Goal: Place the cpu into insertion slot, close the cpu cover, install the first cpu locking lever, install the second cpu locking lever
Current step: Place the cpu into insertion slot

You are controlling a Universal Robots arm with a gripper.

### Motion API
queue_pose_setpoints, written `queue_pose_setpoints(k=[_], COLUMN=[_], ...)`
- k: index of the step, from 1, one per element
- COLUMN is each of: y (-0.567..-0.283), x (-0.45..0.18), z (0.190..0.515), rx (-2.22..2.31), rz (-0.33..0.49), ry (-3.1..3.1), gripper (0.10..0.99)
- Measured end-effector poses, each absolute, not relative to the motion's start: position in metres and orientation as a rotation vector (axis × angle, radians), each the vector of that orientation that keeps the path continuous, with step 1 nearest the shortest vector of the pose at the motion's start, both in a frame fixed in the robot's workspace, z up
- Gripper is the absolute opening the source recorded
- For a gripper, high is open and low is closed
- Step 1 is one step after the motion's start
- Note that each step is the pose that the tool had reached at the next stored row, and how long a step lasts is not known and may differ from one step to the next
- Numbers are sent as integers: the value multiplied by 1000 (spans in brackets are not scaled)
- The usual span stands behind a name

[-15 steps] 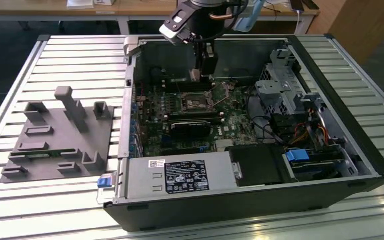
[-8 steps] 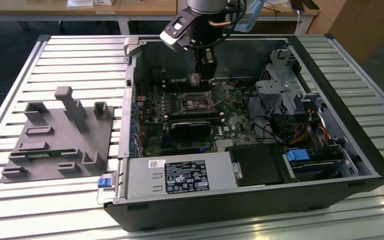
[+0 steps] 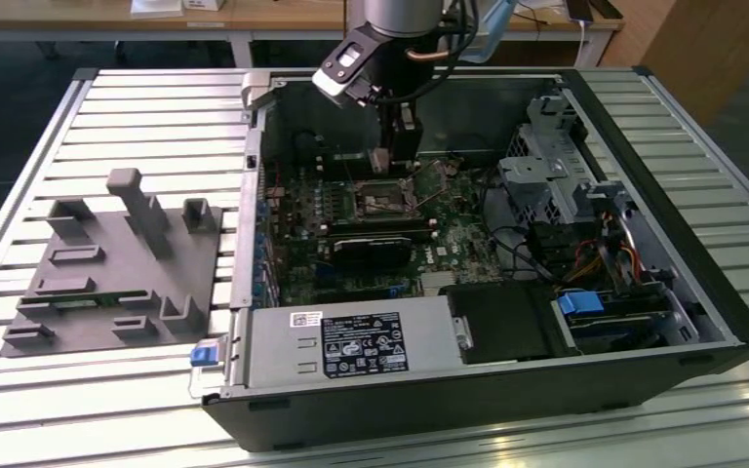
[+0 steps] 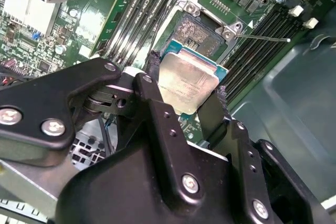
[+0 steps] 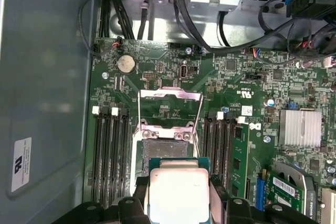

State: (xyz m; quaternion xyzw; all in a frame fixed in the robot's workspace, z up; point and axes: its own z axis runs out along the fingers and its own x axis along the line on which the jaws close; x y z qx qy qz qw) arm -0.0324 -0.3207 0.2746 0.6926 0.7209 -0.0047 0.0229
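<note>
My gripper (image 4: 186,90) is shut on the cpu (image 4: 189,80), a silver-topped square chip pinched by its edges between two black fingers (image 4: 153,72). It hangs a little above the green motherboard (image 5: 231,93). The insertion slot (image 5: 165,150) lies open and bare just ahead of the chip in both wrist views. The cpu cover (image 5: 169,93), a silver frame, is flipped back beyond the slot. A thin locking lever (image 4: 262,38) sticks out beside the slot (image 4: 202,30). In the exterior view the gripper (image 3: 392,161) reaches down into the case above the slot (image 3: 385,200).
The open computer case (image 3: 687,292) lies on a slatted table. Black memory slots (image 5: 110,156) flank the socket. A black block (image 3: 374,249), a power supply (image 3: 348,341), a drive cage (image 3: 544,175) and cables crowd the case. A grey fixture plate (image 3: 114,263) sits at the exterior view's left.
</note>
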Motion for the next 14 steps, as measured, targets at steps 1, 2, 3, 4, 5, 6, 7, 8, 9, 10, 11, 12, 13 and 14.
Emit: queue_pose_setpoints(k=[1, 2, 3, 4, 5, 6, 7, 8, 9, 10, 11, 12, 13, 14], y=[-321, -321, -321, -321, -321, -321, -321, -321, -321, -321, -321, -321, -321, -321], x=[-32, -32, -32, -32, -32, -32, -32, -32, -32, -32, -32, -32, -32, -32], z=[274, 273, 272, 272, 271, 271, 270, 269, 269, 268, 268, 267, 267, 266], rx=[2145, 2145, 2145, 2145, 2145, 2145, 2145, 2145, 2145, 2145, 2145, 2145, 2145, 2145], rz=[-14, -15, -15, -15, -15, -15, -15, -15, -15, -15, -15, -15, -15, -15], ry=[2232, 2232, 2232, 2232, 2232, 2232, 2232, 2232, 2232, 2232, 2232, 2232, 2232, 2232], gripper=[541, 541, 541, 541, 541, 541, 541, 541, 541, 541, 541, 541, 541, 541])
